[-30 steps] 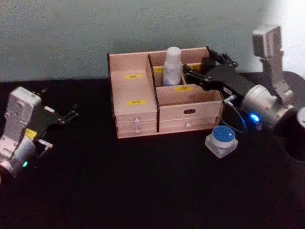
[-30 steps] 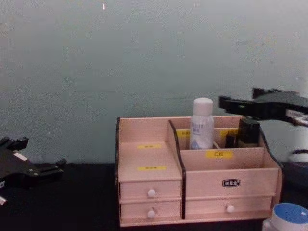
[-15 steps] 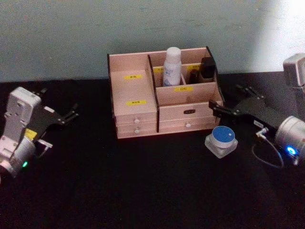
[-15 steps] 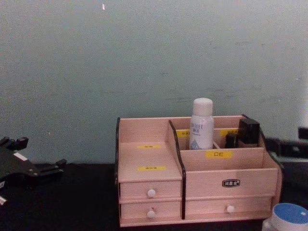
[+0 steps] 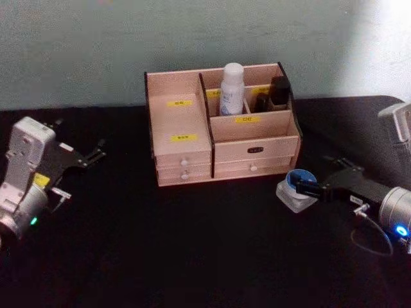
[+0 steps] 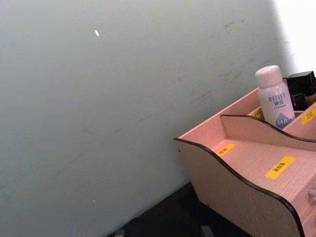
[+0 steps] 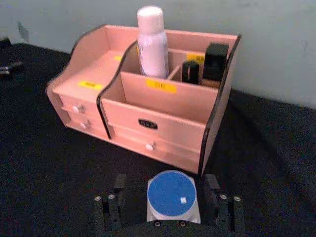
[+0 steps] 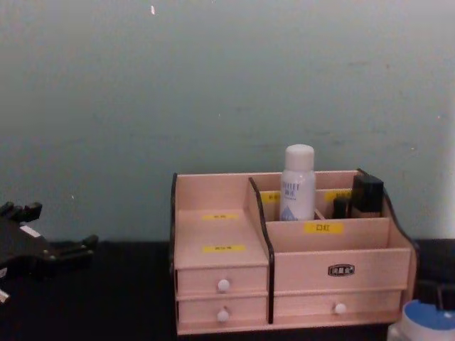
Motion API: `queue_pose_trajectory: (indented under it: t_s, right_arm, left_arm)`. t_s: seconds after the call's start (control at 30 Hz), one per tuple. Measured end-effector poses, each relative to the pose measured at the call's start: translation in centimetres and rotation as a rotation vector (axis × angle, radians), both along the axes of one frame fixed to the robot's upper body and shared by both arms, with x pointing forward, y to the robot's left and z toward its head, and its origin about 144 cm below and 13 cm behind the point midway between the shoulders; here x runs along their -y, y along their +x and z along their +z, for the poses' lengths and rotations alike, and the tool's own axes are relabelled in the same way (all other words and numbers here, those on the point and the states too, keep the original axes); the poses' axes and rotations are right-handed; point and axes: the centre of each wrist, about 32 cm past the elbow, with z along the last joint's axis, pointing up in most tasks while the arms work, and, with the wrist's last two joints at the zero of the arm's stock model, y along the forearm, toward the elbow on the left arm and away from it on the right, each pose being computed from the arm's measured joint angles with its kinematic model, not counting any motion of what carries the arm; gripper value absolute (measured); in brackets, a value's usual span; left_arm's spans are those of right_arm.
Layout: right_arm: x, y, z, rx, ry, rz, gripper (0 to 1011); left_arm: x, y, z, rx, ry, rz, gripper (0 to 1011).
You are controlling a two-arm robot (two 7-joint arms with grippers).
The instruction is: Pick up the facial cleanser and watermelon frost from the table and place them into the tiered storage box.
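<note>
Head view: box (image 5: pixel 183 153) sits at the back centre of the black table (image 5: pixel 192 256). Cleanser (image 5: pixel 232 90) stands upright inside it, in a rear compartment of the right half. Dark bottle (image 5: pixel 279 92) is in the rear right corner compartment. Jar (image 5: pixel 288 197) is on the table, just off the box's front right corner, blue lid up. Right gripper (image 5: pixel 313 174) is low at the jar, reaching in from the right, and 1 finger crosses in front of the lid. Left gripper (image 5: pixel 97 151) is parked over the left of the table, well apart from the box, fingers spread, holding nothing.

Chest view: cleanser (image 8: pixel 298 186) rises above the back wall of the box (image 8: pixel 334 270), with the dark bottle (image 8: pixel 367 193) to its right. Jar (image 8: pixel 429 321) is at the lower right corner, in front of the box's right end. Left gripper (image 8: pixel 60 227) is at the left edge.

Left wrist view: box (image 6: pixel 242 197) seen from its left end, 2 yellow labels on the steps, cleanser (image 6: pixel 273 96) upright beyond them.

Right wrist view: jar (image 7: pixel 172 195) sits between the 2 fingers (image 7: pixel 118 185) of the right gripper (image 7: pixel 164 182). They are spread wide, not clamped. There's a clear gap on 1 side. The other finger is close and I can't tell if it touches. Box (image 7: pixel 163 116) is just behind the jar. Cleanser (image 7: pixel 150 42) is upright in its rear compartment.
</note>
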Motion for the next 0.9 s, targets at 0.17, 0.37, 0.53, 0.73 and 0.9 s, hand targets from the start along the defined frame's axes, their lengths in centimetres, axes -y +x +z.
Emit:
queue_pose_trajectory:
  t_s: [0.17, 0.37, 0.53, 0.73, 0.9]
  right_arm:
    - [0.0, 0.1, -0.5, -0.028, -0.008, -0.005, 1000]
    - [0.0, 0.4, -1.0, -0.045, -0.021, -0.011, 1000]
    - [-0.1, 0.6, -1.4, -0.05, -0.03, -0.012, 1000]
    - [-0.2, 0.8, -1.7, -0.055, -0.038, -0.008, 1000]
    - [-0.3, 0.9, -1.9, -0.059, -0.041, -0.006, 1000]
  left_arm:
    - [0.0, 0.0, 0.0, 0.0, 0.0, 0.0, 1001]
    - [0.0, 0.0, 0.0, 0.0, 0.0, 0.0, 1001]
    - [0.0, 0.0, 0.0, 0.0, 0.0, 0.0, 1001]
    - [0.0, 0.0, 0.0, 0.0, 0.0, 0.0, 1001]
    - [0.0, 0.0, 0.0, 0.0, 0.0, 0.0, 1001]
